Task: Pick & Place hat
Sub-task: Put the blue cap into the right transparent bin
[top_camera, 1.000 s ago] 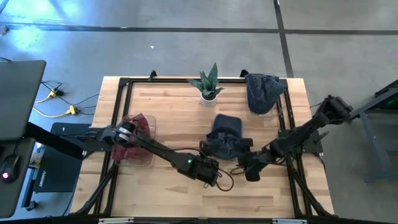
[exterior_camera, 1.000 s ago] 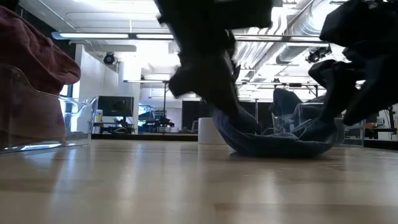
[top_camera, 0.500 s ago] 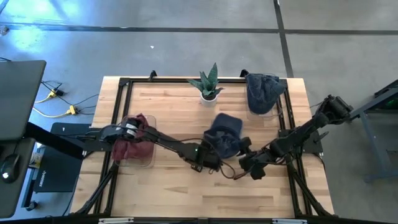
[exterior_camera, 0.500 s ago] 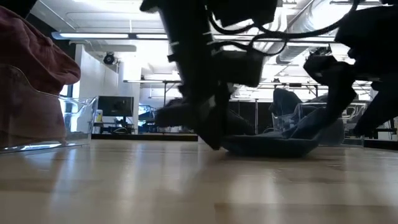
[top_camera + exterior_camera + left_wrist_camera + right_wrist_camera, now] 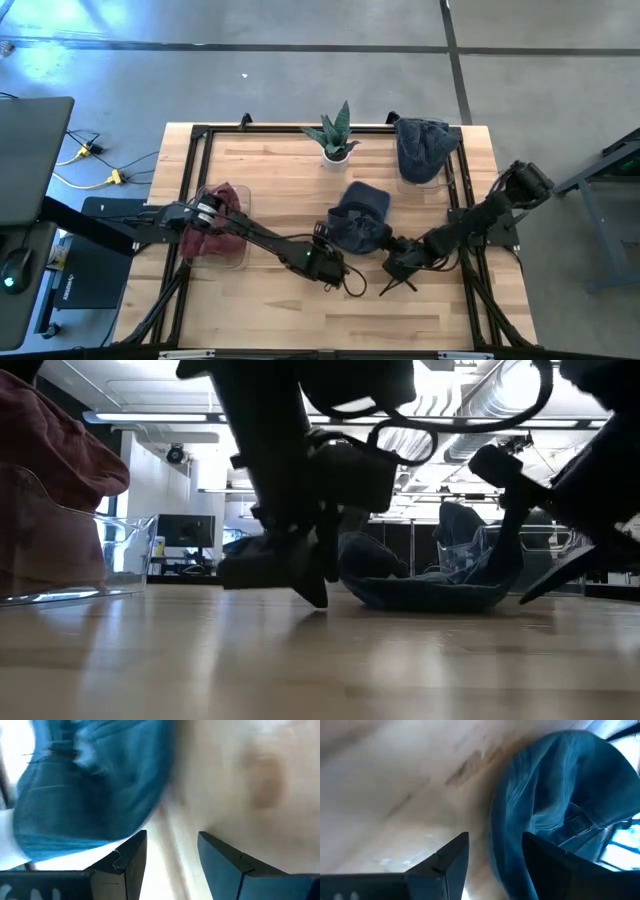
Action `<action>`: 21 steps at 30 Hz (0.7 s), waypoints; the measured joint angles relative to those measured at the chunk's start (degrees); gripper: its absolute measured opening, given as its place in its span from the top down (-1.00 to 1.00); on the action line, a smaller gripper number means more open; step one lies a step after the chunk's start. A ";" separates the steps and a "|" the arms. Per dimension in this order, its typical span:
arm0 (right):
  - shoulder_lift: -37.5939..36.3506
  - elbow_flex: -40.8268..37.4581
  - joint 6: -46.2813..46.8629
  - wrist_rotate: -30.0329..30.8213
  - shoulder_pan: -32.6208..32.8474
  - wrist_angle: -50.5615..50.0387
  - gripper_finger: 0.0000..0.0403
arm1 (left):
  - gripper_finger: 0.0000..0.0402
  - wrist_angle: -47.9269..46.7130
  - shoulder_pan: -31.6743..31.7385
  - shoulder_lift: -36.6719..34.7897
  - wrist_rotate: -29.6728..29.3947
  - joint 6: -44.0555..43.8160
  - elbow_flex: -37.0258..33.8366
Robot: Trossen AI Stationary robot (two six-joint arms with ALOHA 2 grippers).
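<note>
Near the middle of the wooden table [image 5: 270, 300], a blue denim hat [image 5: 358, 218] lies flat between two robot arms. At its left edge, the left gripper [image 5: 330, 268] hangs low with fingers spread, gripping nothing; the right gripper [image 5: 397, 270] sits just beside the hat's right edge, fingers likewise apart and empty. Another blue hat [image 5: 422, 148] rests at the far right corner.

Bright overhead light; low view backlit, wrist views blurred
</note>
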 joint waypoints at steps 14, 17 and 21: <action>-1.38 1.66 17.71 1.68 -0.11 5.64 0.88 | 0.15 7.19 -3.73 -2.52 -6.63 2.19 -0.21; -7.93 2.47 27.97 -9.56 -1.36 5.63 0.96 | 0.15 7.51 -6.26 -5.76 -8.30 2.81 -0.06; -16.14 2.73 40.27 -23.37 -3.46 9.24 0.93 | 0.15 8.38 -9.44 -10.64 -10.37 3.62 -0.08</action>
